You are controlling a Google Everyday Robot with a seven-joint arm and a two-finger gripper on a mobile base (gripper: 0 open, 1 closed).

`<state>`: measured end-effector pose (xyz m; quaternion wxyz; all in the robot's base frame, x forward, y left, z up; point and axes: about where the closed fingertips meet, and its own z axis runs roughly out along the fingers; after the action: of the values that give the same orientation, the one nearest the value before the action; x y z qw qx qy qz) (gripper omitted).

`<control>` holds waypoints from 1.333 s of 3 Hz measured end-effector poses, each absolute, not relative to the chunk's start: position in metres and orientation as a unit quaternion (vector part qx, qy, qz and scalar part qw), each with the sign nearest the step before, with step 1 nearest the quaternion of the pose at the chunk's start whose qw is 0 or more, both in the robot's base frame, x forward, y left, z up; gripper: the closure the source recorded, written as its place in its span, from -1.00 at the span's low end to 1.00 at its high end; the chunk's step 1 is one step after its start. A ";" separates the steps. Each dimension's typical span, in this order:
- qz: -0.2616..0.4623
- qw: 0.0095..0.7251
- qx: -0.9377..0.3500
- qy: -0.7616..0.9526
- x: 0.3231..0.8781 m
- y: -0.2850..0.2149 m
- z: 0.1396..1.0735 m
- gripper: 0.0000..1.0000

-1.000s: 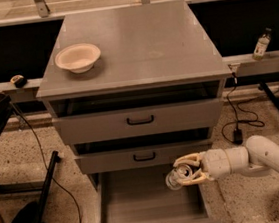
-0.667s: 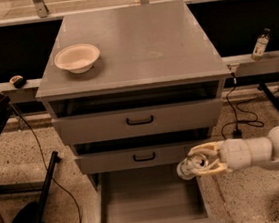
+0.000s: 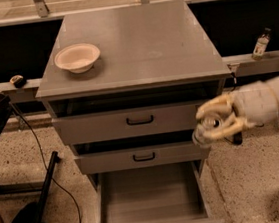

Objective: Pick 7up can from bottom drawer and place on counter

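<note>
My gripper [image 3: 212,124] comes in from the right and is shut on the 7up can [image 3: 206,128], whose silver top faces the camera. It holds the can in the air at the cabinet's right front corner, level with the middle drawer. The bottom drawer [image 3: 150,197] is pulled open below, its grey tray bare. The counter [image 3: 137,43] lies above and to the left of the can.
A pale bowl [image 3: 77,57] sits on the counter's left side. A small bottle [image 3: 260,44] stands on a ledge at the right. The top drawer [image 3: 139,120] and middle drawer [image 3: 143,157] are slightly ajar. A black stand and cable are at the left.
My gripper has lifted the can up and to the right, from over the bottom drawer's right rear to beside the middle drawer's right end.
</note>
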<state>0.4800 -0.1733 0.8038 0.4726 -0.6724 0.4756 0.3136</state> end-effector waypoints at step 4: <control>0.297 0.411 -0.715 0.481 0.520 -0.138 0.935 1.00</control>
<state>0.5199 -0.1381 0.9351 0.4109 -0.7155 0.4806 0.2971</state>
